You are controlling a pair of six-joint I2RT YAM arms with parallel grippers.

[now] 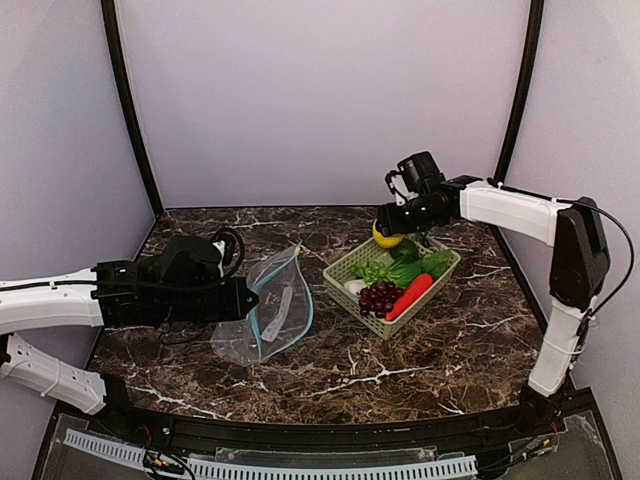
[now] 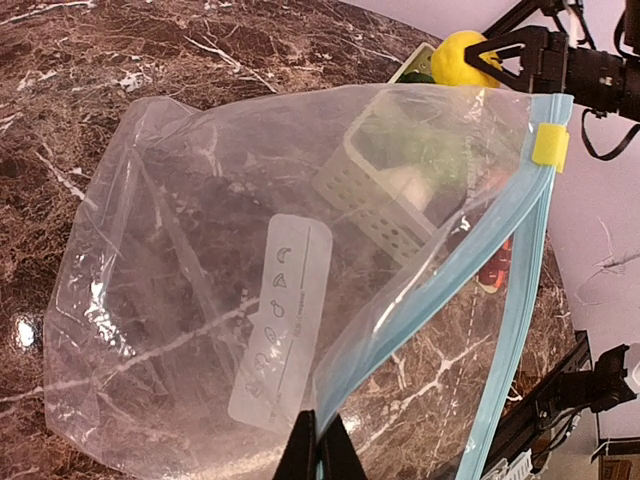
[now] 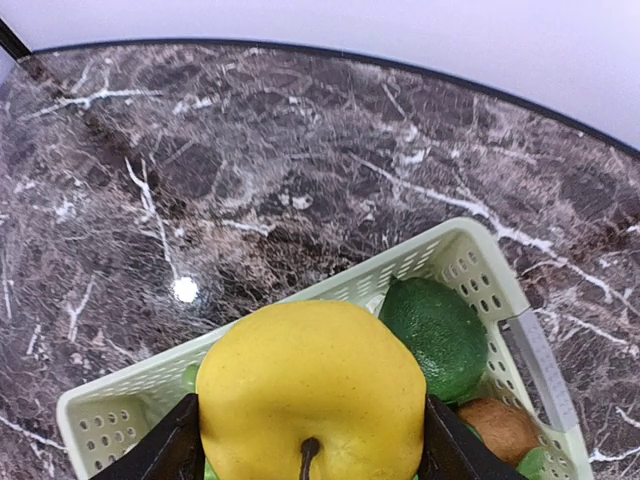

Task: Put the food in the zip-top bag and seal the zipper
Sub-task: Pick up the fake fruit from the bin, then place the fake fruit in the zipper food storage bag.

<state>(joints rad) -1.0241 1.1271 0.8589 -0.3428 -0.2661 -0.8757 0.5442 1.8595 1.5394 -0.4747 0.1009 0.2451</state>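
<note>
The clear zip-top bag (image 1: 268, 310) lies left of centre, its mouth held open and lifted. My left gripper (image 2: 320, 452) is shut on the bag's teal-blue zipper (image 2: 440, 290) edge; the white label (image 2: 283, 320) shows through the plastic. My right gripper (image 1: 392, 232) is shut on a yellow toy fruit (image 3: 312, 392) with a dark stem, held above the far corner of the pale green basket (image 1: 345, 268). In the basket lie purple grapes (image 1: 378, 296), a red pepper (image 1: 410, 295), leafy green (image 1: 378, 270), a dark green fruit (image 3: 433, 335) and a brown piece (image 3: 496, 430).
The basket (image 3: 440, 262) stands right of centre on the dark marble table (image 1: 420, 350). Grey walls close off the back and sides. A yellow slider tab (image 2: 549, 146) sits at the zipper's far end.
</note>
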